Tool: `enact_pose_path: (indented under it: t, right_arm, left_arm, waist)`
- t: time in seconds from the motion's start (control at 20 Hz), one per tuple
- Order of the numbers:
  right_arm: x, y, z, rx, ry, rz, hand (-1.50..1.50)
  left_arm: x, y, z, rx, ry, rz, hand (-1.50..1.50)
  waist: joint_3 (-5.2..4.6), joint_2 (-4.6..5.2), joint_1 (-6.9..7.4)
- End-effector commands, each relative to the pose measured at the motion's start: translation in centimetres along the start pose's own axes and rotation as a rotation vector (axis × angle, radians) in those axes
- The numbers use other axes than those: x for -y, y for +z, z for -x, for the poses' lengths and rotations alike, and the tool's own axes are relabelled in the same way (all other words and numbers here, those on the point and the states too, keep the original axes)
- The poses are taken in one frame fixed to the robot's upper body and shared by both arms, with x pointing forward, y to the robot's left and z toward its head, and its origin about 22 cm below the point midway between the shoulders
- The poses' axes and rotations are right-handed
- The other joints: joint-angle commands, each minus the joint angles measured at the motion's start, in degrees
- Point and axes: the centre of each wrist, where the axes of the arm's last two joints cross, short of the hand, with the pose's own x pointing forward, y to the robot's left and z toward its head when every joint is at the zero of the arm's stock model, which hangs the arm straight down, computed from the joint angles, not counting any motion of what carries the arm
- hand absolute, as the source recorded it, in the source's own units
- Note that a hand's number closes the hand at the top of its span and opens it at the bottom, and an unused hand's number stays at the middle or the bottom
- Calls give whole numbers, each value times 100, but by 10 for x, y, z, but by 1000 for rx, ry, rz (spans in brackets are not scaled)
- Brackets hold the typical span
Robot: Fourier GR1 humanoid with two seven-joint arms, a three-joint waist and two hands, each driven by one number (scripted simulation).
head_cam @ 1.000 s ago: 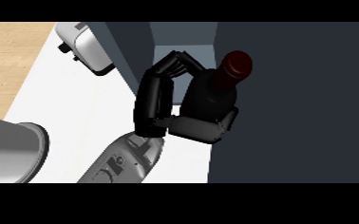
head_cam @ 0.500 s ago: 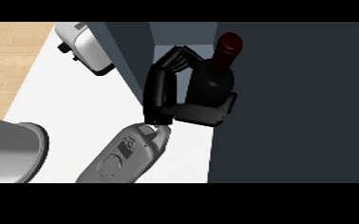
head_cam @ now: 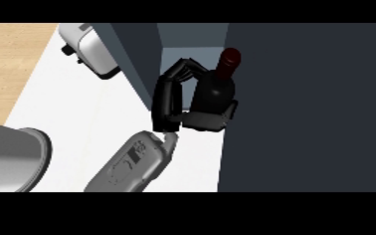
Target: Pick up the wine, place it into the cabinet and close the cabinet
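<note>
The wine bottle is dark with a red cap and stands nearly upright in the opening of the dark grey cabinet. My left hand is shut on the bottle. Its fingers curl round the bottle's left side and the thumb lies at the bottle's right. The palm hides the bottle's base. The bottle stands between the cabinet's left panel and the large dark panel at the right. A paler inner wall shows behind it. My right hand does not show.
A white and silver toaster stands at the back left on the white counter. A grey round vessel sits at the lower left. A wooden strip runs along the counter's left side.
My left hand has carried the bottle away from me, deeper into the cabinet's opening, and the bottle now stands more upright. In the last half second it moved a little to the left and down in the view.
</note>
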Motion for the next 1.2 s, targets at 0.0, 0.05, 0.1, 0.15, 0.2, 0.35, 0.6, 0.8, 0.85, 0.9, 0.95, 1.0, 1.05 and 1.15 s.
enact_pose_path:
  t: [0.0, 0.05, 0.1, 0.15, 0.2, 0.35, 0.6, 0.8, 0.85, 0.9, 0.95, 1.0, 1.05, 1.15]
  right_arm:
    - [-5, 19, -21, 57, -47, -9, -150]
    - [4, 17, -19, 42, -43, 0, -150]
    - [-6, 17, -15, 36, -46, -31, -150]
    - [16, 28, -8, 42, -39, -43, -150]
    - [1, 18, 3, 60, -31, -6, -150]
    - [0, 23, -16, 69, -50, -32, -150]
    - [1, 22, -15, 44, -44, -29, -150]
    - [5, 17, -10, 50, -36, -36, -150]
    - [1, 28, -19, 51, -32, -49, -150]
    - [-4, 19, -14, 61, -63, -28, -150]
    - [-3, 22, -13, 41, -42, -41, -150]
    - [0, 38, -21, 46, -50, -28, -150]
    - [-10, 15, -9, 31, -71, -18, -150]
    - [-3, 22, -14, 35, -46, -20, -150]
  left_arm:
    - [-7, -1, 18, -10, -61, 0, 150]
    - [-3, 9, 19, 17, -87, -9, 150]
    - [-1, 12, 25, 12, -98, -14, 150]
    - [-4, 7, 29, 6, -93, -8, 150]
    - [-17, -8, 30, 12, -84, -8, 150]
    - [-24, -9, 38, 43, -105, -50, 150]
    - [-30, -16, 45, 19, -75, -81, 150]
    - [-22, -25, 37, 28, -75, -76, 150]
    - [-27, -19, 47, 37, -92, -100, 150]
    - [-37, -31, 48, 19, -76, -98, 150]
    - [-21, -38, 36, 15, -91, -107, 150]
    - [-30, -33, 40, 2, -101, -105, 150]
    - [-40, -29, 47, -24, -88, -74, 150]
    - [-41, -43, 40, 16, -70, -85, 150]
  waist:
    - [-1, -2, 13]
    - [1, -5, 15]
    - [0, -2, 5]
    - [6, 4, -49]
    - [2, 6, 11]
    - [-1, 3, -9]
    - [-1, 4, -23]
    - [0, 1, -13]
    - [-1, 0, -44]
    - [-2, 6, -18]
    - [0, 0, -27]
    - [2, -16, -27]
    - [-2, -4, 33]
    - [-1, -5, 21]
